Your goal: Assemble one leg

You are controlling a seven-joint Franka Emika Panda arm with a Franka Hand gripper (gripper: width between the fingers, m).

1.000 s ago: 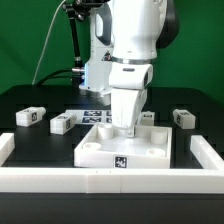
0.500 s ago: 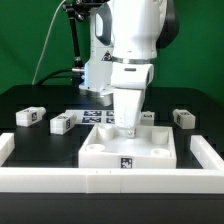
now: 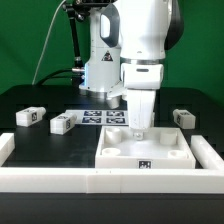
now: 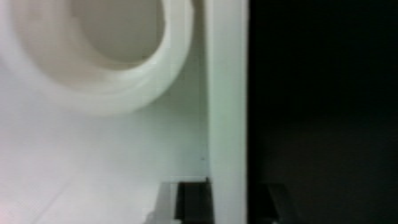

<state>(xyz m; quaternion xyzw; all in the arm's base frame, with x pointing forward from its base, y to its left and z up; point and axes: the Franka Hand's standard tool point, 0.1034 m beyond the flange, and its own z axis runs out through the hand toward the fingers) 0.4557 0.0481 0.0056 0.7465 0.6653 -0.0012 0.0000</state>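
The large flat white square tabletop panel with round recesses lies flat at the exterior view's right, near the right wall. My gripper stands upright over the panel's far edge and is shut on that edge. In the wrist view the panel shows one round recess, and its edge runs between my two dark fingers, with my gripper astride it. Three small white legs with tags lie loose on the black table: two at the left and one at the right.
A low white wall borders the table at the front, the left and the right. The marker board lies flat behind the panel. The robot's base stands at the back.
My gripper has moved toward the exterior view's right, and the tabletop panel has slid with it, from the middle toward the right wall. The legs have not moved.
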